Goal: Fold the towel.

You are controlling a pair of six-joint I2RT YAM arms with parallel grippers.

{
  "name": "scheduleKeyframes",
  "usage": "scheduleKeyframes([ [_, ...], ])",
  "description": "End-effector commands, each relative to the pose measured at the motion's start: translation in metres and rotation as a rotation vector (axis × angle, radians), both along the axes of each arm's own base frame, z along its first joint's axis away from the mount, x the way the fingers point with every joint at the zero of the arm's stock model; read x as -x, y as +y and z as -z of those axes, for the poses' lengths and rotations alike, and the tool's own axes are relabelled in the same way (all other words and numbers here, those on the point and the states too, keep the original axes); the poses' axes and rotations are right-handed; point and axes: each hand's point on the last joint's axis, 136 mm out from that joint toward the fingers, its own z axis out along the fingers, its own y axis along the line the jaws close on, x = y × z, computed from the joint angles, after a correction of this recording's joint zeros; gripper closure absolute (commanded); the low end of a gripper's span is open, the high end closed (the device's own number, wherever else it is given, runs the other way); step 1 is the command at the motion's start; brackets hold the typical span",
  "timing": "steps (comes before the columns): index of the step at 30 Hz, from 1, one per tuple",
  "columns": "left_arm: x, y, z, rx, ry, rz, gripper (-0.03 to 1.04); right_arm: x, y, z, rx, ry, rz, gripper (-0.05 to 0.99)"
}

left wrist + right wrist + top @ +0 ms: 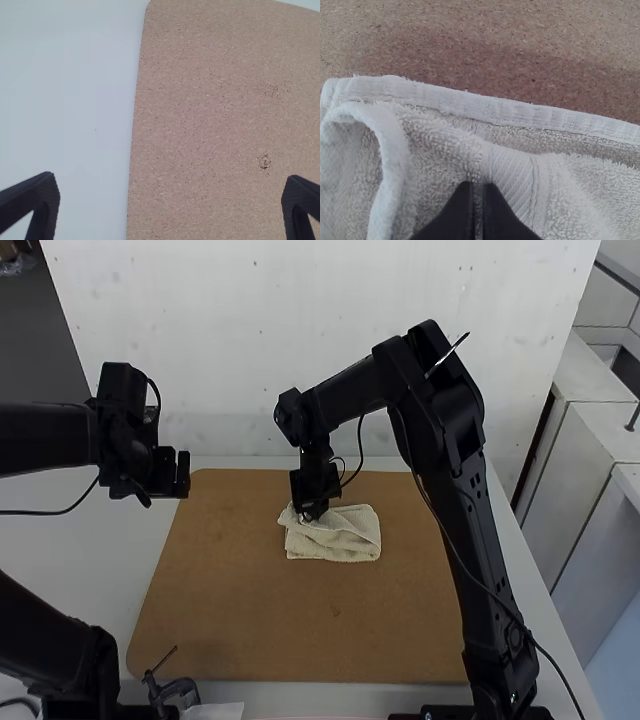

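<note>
The towel (pixel 350 539) lies folded and rumpled on the brown board (pixel 300 620). The right pincer (pixel 477 186) looks closed on a pinch of cloth: best to draw it low and gently, lining up edges before release. The left pincer (pixel 171 176), spread wide, could steady the lower layers.

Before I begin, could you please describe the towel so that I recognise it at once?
A large brown board lies on the table. In its far half, near the middle, is a cream towel, folded and rumpled, at the right hand. Its pale, fluffy cloth stands out from the flat board and that black hand.
</note>
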Motion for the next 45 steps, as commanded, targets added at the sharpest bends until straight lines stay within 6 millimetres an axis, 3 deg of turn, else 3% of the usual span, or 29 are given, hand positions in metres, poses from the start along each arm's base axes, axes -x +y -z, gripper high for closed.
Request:
scheduleKeyframes([
  [1,0.000,0.002,-0.009,0.002,-0.036,0.004,0.01,-0.001,0.022,-0.016,-0.008,-0.054,-0.046,0.92],
  [8,0.001,0.002,-0.010,0.013,-0.039,0.007,0.01,0.024,0.047,-0.014,-0.014,-0.041,-0.120,0.92],
  [14,0.002,0.003,-0.007,0.014,-0.034,0.005,0.01,0.045,0.049,0.000,0.011,-0.006,-0.155,0.92],
  [23,-0.002,0.003,-0.007,0.014,-0.045,0.007,0.01,0.039,0.051,-0.009,-0.015,-0.028,-0.146,0.92],
  [27,-0.002,0.003,-0.008,0.014,-0.048,0.005,0.01,0.032,0.050,-0.024,-0.037,-0.053,-0.135,0.90],
  [28,-0.002,0.003,-0.009,0.013,-0.051,0.007,0.01,0.029,0.048,-0.034,-0.045,-0.061,-0.127,0.78],
  [31,-0.002,0.003,-0.010,0.018,-0.054,0.006,0.01,0.027,0.044,-0.061,-0.072,-0.071,-0.113,0.27],
  [32,-0.003,0.005,-0.011,0.018,-0.056,0.002,0.01,0.026,0.041,-0.072,-0.084,-0.081,-0.106,0.18],
  [35,-0.005,0.008,-0.011,0.030,-0.056,-0.005,0.01,0.025,0.033,-0.102,-0.129,-0.111,-0.090,0.11],
  [38,-0.005,0.008,-0.011,0.031,-0.056,-0.004,0.01,0.016,0.012,-0.123,-0.155,-0.145,-0.048,-0.02],
  [43,-0.006,0.005,-0.019,0.031,-0.079,0.003,0.01,0.001,-0.038,-0.134,-0.184,-0.183,0.058,-0.03],
  [45,-0.005,0.004,-0.030,0.034,-0.116,0.008,0.01,-0.010,-0.063,-0.136,-0.212,-0.229,0.105,-0.03],
])
